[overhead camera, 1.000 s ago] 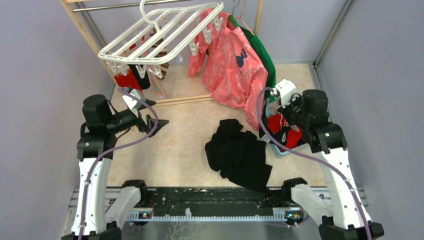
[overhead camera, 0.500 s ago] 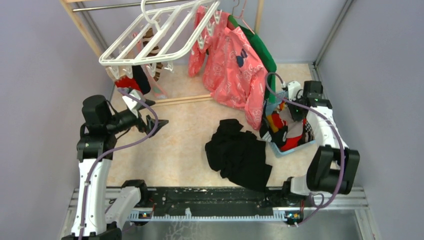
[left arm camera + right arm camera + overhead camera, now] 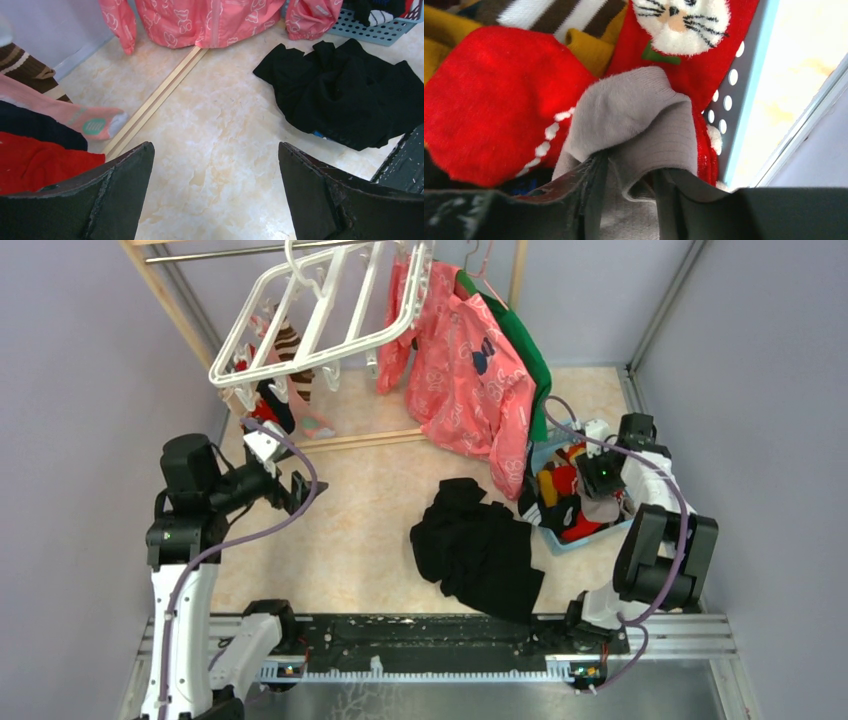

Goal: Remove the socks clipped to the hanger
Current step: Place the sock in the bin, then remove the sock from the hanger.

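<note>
**Clerk:** Item one, right pincer [image 3: 626, 172]: how is it entered?

**Keeper:** Fingers slightly apart, with a grey sock [image 3: 634, 115] bunched between them, directly over the blue basket [image 3: 744, 75]. Whether the sock is pinched or freed cannot be told. Risk noted: the fabric may catch on a pad and be carried out again if the arm is raised.

**Clerk:** Item two, left pincer [image 3: 214, 147]?

**Keeper:** Spread wide, nothing held. The socks [image 3: 45, 160] yet to be removed are listed just beyond it, clipped under the tilted hanger [image 3: 325, 305]. Risk noted: they overlap, so two may be seized together. A hard pull may set the hanger swinging or unhook it.

**Clerk:** Markings?

**Keeper:** No brand, label or lettering can be read. Only a cat face is recorded, on a red sock [image 3: 681, 20] beyond the right pincer.
</note>
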You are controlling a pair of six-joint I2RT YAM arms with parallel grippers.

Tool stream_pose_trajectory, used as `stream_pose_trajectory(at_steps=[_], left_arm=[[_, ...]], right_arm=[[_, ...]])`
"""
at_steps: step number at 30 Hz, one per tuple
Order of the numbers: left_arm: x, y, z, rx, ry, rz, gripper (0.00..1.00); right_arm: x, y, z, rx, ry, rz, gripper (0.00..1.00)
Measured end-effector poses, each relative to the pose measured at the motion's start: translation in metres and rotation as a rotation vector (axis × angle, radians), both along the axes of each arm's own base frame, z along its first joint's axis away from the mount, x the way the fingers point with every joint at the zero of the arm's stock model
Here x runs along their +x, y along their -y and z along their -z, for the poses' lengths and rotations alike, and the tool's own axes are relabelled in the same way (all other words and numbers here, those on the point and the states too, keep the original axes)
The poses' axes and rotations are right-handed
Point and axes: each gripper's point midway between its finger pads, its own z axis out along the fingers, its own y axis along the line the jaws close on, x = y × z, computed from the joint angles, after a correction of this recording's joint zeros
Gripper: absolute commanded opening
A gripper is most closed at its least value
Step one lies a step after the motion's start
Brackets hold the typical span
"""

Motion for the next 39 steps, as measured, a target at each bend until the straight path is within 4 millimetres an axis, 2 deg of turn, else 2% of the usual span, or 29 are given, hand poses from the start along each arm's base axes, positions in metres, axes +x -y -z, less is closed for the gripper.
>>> stream_pose_trajectory(at_steps=[4,9,14,19,23,27,30,34,39], left_arm=[[-0.005,-0.007,-0.001,0.030,-0.001,-0.033,0.99],[-0.009,-0.015,-0.004,0.055,-0.014,-0.082,0.99],[-0.014,-0.022,-0.016,0.075,-0.003,-0.125,0.99],[-0.022,-0.029,-0.024,0.094,0.005,-0.163,0.99],[-0.031,-0.039,-0.042,0.114,0.025,-0.221,0.97],[-0.043,-0.046,-0.070,0.124,0.092,-0.267,0.94],[-0.047,-0.051,-0.076,0.131,0.111,-0.304,0.90],[-0.041,-0.062,-0.067,0.143,0.076,-0.366,0.87],[-0.024,-0.078,-0.040,0.179,0.022,-0.446,0.86]], right_arm=[[-0.002,-0.008,-0.017,0.031,0.039,-0.016,0.62],[0.002,-0.016,-0.053,0.059,0.118,-0.022,0.79],[0.004,-0.019,-0.098,0.050,0.228,-0.019,0.83],[0.000,-0.024,-0.132,0.054,0.299,-0.015,0.83],[-0.008,-0.035,-0.157,0.090,0.338,-0.029,0.83],[-0.019,-0.057,-0.185,0.142,0.385,-0.087,0.82],[-0.032,-0.092,-0.207,0.200,0.417,-0.196,0.81],[-0.053,-0.134,-0.234,0.298,0.452,-0.346,0.80],[-0.070,-0.170,-0.255,0.405,0.480,-0.489,0.80]])
